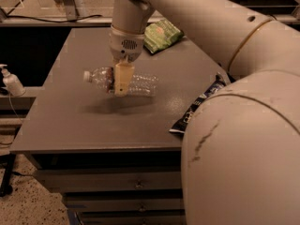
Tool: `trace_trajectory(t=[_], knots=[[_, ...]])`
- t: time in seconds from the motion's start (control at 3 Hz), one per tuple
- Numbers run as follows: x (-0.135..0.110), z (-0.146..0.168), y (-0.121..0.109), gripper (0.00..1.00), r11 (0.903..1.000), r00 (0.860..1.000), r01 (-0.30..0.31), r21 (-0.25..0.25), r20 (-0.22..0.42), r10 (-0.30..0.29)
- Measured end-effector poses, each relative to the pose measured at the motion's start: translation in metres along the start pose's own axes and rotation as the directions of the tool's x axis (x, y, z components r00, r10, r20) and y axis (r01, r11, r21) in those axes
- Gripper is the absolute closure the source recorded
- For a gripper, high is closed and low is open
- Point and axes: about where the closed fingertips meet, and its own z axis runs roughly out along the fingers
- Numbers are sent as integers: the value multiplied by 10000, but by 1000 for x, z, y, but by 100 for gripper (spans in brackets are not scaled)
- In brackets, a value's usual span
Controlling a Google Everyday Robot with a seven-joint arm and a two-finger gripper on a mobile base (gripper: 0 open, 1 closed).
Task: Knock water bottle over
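The gripper hangs over the middle of the bench, clamped on the water bottle, which we see held level above its shadow, white cap toward the left edge. A green chip bag lies near the far edge. A dark bag sits at the right edge, partly hidden by the robot's arm. A white pump bottle stands beyond the left edge.

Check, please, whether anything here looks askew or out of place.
The water bottle is on its side, cap pointing left, gripped at its middle by the gripper. Its shadow falls apart from it on the table, so it seems to hang just above the surface rather than stand.
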Motion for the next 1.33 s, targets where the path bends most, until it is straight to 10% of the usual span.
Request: trace_trajectory(t=[1.33], knots=[[27, 5, 15, 0, 9985, 9874, -532, 126, -1488, 545]])
